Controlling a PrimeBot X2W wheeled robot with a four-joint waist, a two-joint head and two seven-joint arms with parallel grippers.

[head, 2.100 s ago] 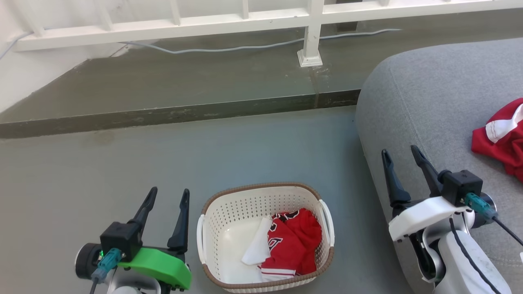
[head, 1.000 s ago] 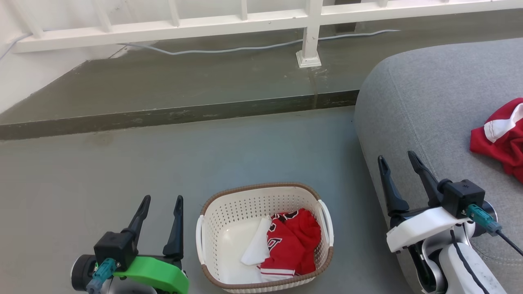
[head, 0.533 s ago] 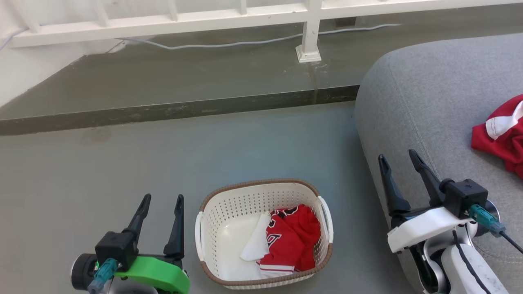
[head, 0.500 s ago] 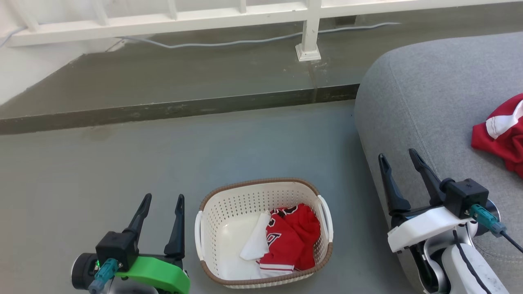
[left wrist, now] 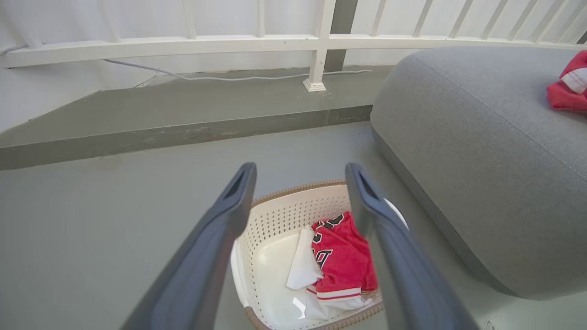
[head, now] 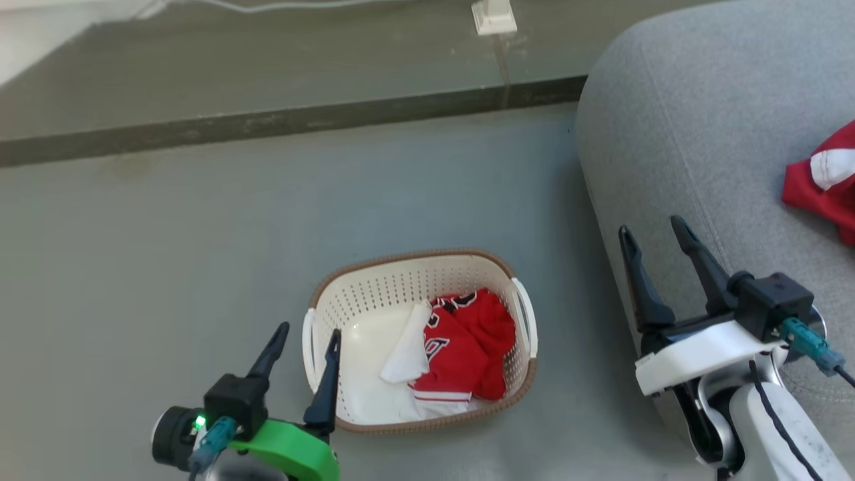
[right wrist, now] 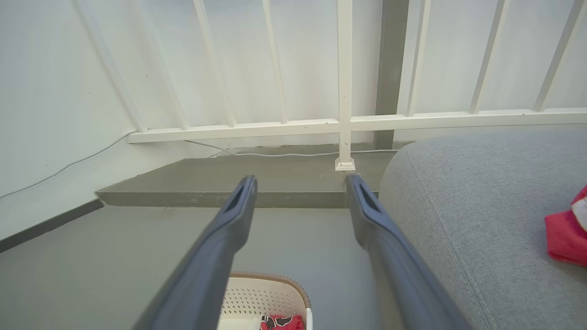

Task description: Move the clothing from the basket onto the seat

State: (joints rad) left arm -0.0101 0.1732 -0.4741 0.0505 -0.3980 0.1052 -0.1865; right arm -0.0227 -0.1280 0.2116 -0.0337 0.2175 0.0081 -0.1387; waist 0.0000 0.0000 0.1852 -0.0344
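Clothing [head: 467,347]: red, with white and black lettering, crumpled in right half of basket [head: 414,259]; white piece [head: 406,349] lying against its left side; second red piece [head: 818,187] with white stripe on seat [head: 681,133], at far right of head view.
Basket: on floor [head: 200,234], near seat's left side, not touching it; left part of bottom bare; brown rim, white side handles.
Left end effector [head: 309,329]: fingers apart, holding nothing; right finger crosses basket's left wall in head view; contact cannot be told; wrist view looks between fingers down into basket.
Right end effector [head: 650,225]: fingers apart, empty; over seat's left edge, well apart from both red pieces.
Seat: grey fabric, rounded edge, stitched seam along side.
Background: raised step [head: 267,123] beyond floor; white railing [left wrist: 183,43] and pale cable [left wrist: 220,78] behind it.
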